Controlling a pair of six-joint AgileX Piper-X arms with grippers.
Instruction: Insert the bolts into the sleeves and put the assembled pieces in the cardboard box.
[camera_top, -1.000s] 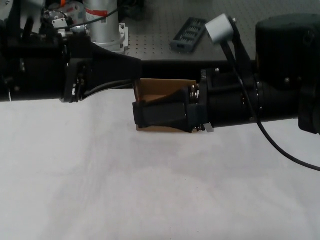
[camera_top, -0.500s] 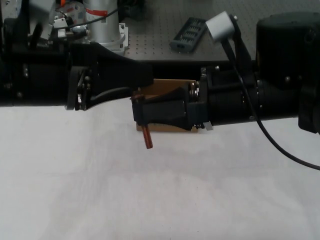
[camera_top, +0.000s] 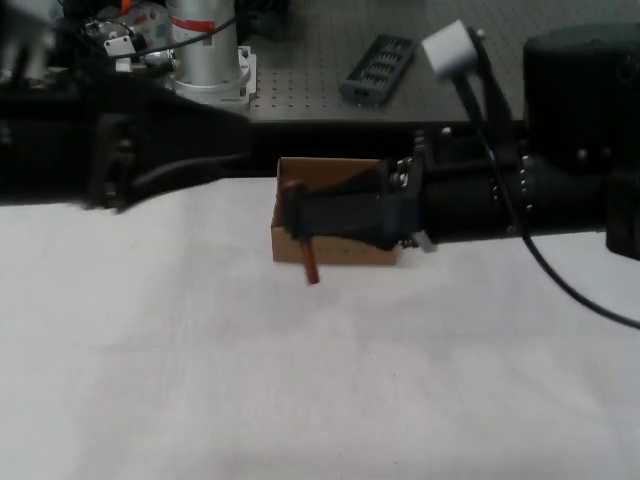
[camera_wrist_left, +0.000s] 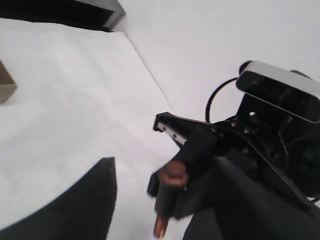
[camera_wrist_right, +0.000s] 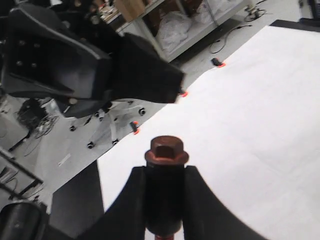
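Bolt (camera_top: 311, 262), copper-coloured, hangs tip down from the right gripper (camera_top: 298, 215), which is clamped on it. Seen from the high camera, its shank shows against the near wall of the cardboard box (camera_top: 345, 250) on the white-covered surface (camera_top: 300, 390). The left arm (camera_top: 120, 165) lies off to the side, apart from the box. From the left wrist, the left gripper (camera_wrist_left: 163, 162) is spread wide and holds nothing, with the bolt beyond it. From the right wrist, a dark sleeve (camera_wrist_right: 162, 200) sits round the bolt under its hexagonal head, pinched between the two fingers (camera_wrist_right: 134, 205).
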